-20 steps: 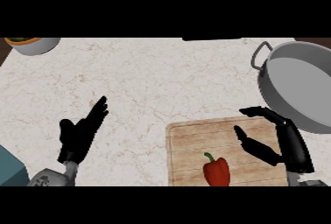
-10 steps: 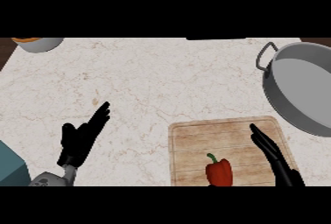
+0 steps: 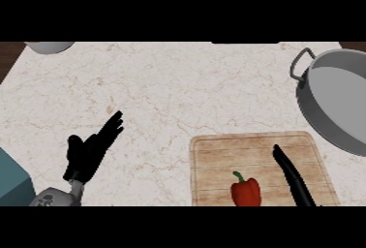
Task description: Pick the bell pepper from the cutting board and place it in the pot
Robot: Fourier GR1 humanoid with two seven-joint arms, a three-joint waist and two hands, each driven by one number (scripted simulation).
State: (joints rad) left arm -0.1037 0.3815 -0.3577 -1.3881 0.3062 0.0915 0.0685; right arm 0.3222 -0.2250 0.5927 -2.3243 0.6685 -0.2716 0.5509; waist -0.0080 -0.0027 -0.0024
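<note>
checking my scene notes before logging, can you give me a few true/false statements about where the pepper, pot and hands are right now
1. The red bell pepper lies on the wooden cutting board. True.
2. The pepper is already inside the pot. False: it is on the board, and the pot stands apart at the view's right.
3. The right hand is curled round the pepper. False: its fingers are straight, beside the pepper.
4. The left hand rests open over the counter, holding nothing. True.

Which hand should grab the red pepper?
Right. The right hand is over the cutting board, just beside the bell pepper, with the pot on its side. The left hand rests far away.
</note>
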